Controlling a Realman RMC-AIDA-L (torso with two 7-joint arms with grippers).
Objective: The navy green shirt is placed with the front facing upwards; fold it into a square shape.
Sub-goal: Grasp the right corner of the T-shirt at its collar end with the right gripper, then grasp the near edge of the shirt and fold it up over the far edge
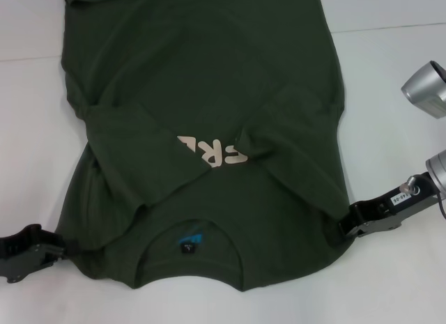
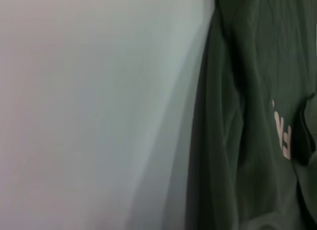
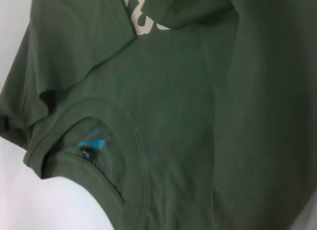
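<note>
Left end effector [image 1: 59, 249]: low at the near left, pinching the shirt's shoulder edge.
Right end effector [image 1: 346, 226]: near right, clamped on the opposite shoulder.
Navy green shirt [image 1: 209, 115]: soft matte cotton, sleeves folded inward, collar nearest, flat on the white counter [image 1: 390, 282].

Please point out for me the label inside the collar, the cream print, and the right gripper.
label [image 1: 189, 242], head view: on its blue part inside the collar.
cream print [image 1: 221, 152], head view: on the visible letters between the folded-in sleeves.
right gripper [image 1: 348, 225], head view: fingertips at the shirt's shoulder edge.

White tabletop [image 1: 390, 80], smooth, evenly lit; faint seam line across far side.
</note>
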